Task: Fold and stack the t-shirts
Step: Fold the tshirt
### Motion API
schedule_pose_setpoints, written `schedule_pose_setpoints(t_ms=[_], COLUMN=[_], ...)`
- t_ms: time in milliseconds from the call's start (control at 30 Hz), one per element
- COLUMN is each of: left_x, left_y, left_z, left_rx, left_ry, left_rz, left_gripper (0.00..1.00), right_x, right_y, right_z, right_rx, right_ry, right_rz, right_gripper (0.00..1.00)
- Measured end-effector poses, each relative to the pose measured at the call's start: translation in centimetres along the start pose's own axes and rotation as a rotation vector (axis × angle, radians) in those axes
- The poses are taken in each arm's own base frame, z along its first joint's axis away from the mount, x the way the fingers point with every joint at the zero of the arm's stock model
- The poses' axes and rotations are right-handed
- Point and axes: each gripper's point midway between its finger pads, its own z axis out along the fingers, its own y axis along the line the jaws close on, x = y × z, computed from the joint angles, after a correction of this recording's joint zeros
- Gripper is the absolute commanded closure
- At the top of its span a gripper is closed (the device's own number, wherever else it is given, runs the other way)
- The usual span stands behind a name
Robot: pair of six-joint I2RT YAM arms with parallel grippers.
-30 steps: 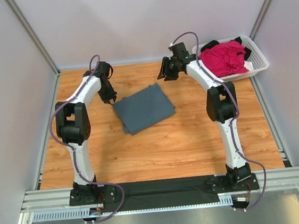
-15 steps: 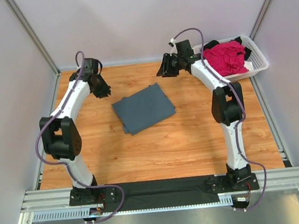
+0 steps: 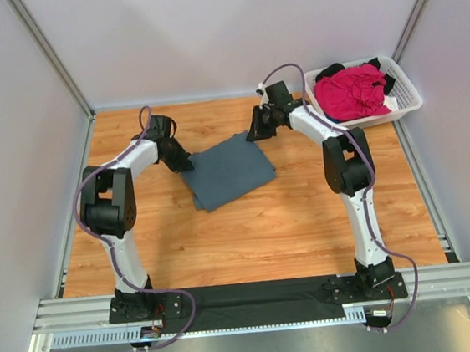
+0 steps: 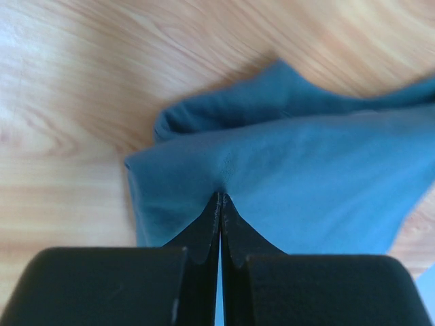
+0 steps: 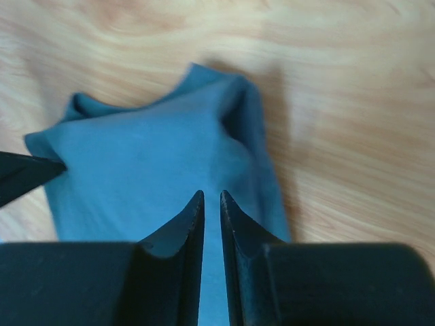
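Left arm: it is reaching from the near left across the wooden table (image 3: pixel 266 231) to the left corner of the folded cloth.
Left gripper (image 3: pixel 180 162): its two black fingers are pressing tight together. They are empty, just over the blue-grey cloth near its left corner, and a little crease is showing in the cloth right at the tips.
Blue-grey t-shirt (image 3: pixel 228 172): it is lying folded and flat in the middle of the table, between the two grippers. It is sitting turned a bit, with one corner pointing to the back. Some lower layers are peeking out along its left edge.
Right gripper (image 3: pixel 256 132): it is hanging low over the back right corner of the blue-grey t-shirt. Its fingers are standing almost together, with a thin gap between them. They are not holding any cloth.
Basket (image 3: pixel 407 91): this white basket is sitting in the far right corner of the table, well apart from the folded shirt.
Pink t-shirt (image 3: pixel 348 93): it is lying bunched up in the basket, filling most of it.
Black t-shirt (image 3: pixel 331 71): it is peeking out from under the pink one at the back of the basket.
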Motion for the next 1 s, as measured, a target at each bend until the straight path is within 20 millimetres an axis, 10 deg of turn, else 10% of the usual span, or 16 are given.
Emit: schedule_pose_setpoints(t_ms=[567,667,700,767,900,1000], left_x=[-5.1,-5.5,-5.6,-5.8,-6.8,-7.3], left_y=[-2.2,-2.5,-2.5,-2.8,-4.4,-5.7], left_z=[4.9,4.4,4.0,2.7,-2.3,-7.8], left_rx=[-0.003,0.009,0.013,0.023,0.061,0.104], left_ry=[0.019,0.019,0.019,0.012,-0.062,-0.156], left_rz=[0.156,0.225,0.250,0.300,0.382,0.441], left_gripper=[1.00,0.80,0.57,0.43,0.30,0.30], right_x=[6.0,6.4,6.4,6.0,3.3,0.2], right_y=[-4.6,-4.8,-4.8,-4.2,-1.6,1.0], right_z=[-1.0,-1.5,-1.8,-2.8,-6.4,-9.8], right_rx=[0.155,0.177,0.182,0.184,0.169,0.137], right_ry=[0.075,0.085,0.085,0.075,-0.003,-0.095], right_rz=[0.068,0.076,0.076,0.073,0.039,0.010], right_gripper=[0.94,0.91,0.84,0.73,0.00,0.00])
